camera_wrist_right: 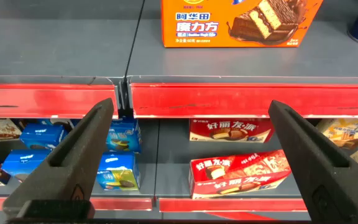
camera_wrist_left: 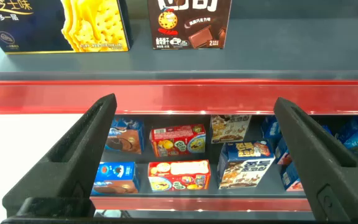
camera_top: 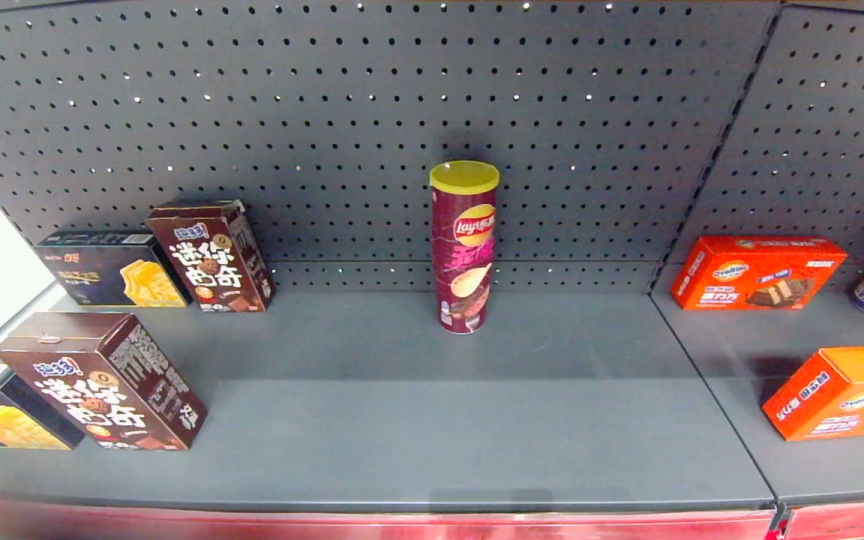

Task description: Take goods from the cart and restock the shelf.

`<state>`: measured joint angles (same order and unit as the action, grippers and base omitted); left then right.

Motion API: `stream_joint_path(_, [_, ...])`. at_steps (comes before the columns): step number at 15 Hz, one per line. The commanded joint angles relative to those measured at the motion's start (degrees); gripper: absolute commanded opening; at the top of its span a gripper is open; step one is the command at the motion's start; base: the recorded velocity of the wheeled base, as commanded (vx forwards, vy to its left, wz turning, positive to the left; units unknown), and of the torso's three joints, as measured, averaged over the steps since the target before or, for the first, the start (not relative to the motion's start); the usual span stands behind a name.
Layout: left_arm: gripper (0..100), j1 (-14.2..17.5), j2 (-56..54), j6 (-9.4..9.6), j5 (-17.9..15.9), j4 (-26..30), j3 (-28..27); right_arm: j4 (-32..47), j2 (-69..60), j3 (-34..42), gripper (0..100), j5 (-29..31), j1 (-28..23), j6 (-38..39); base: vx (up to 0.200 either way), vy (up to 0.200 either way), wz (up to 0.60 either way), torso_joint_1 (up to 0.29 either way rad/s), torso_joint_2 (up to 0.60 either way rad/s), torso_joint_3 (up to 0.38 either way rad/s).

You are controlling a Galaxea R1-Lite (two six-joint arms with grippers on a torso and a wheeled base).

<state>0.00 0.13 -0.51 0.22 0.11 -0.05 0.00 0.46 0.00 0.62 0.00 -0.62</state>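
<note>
Our left pincer (camera_wrist_left: 194,102) and right pincer (camera_wrist_right: 191,104) hang released and empty, and we could topple the tall chip can (camera_top: 465,247) on the shelf (camera_top: 432,420) when placing goods nearby.

Shelf colours noted
A maroon can (camera_top: 464,247) with a yellow lid is shown on the grey, red-edged shelf (camera_top: 432,435); a brown box (camera_top: 211,255) far left, an orange box (camera_top: 758,271) far right.

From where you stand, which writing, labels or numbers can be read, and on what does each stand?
Chip can: logo and large characters legible; small print blurred.
Front brown box: large white characters legible; side panel too small.
Orange box: large characters legible.
Black cracker box: characters legible, partly cut off.
Red pack on the lower shelf: characters legible; neighbouring packs too small.
Wording itself is not quoted here.
</note>
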Motion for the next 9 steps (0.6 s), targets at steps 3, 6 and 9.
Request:
stream_joint_path(3, [100, 0.00, 0.04, -0.02, 0.04, -0.02, -0.04, 0.00, 0.06, 0.00, 100, -0.01, 0.00, -0.08, 0.000, 0.000, 0.00, 0.000, 0.00, 0.000])
stream_joint_path(6, [100, 0.00, 0.04, -0.02, 0.04, -0.02, -0.04, 0.00, 0.06, 0.00, 100, -0.01, 0.00, -0.08, 0.000, 0.000, 0.00, 0.000, 0.00, 0.000])
stream_joint_path(9, [100, -0.09, 0.04, -0.10, 0.04, -0.02, 0.05, 0.00, 0.06, 0.00, 100, 0.17, 0.00, 0.01, 0.000, 0.000, 0.40, 0.003, 0.00, 0.003])
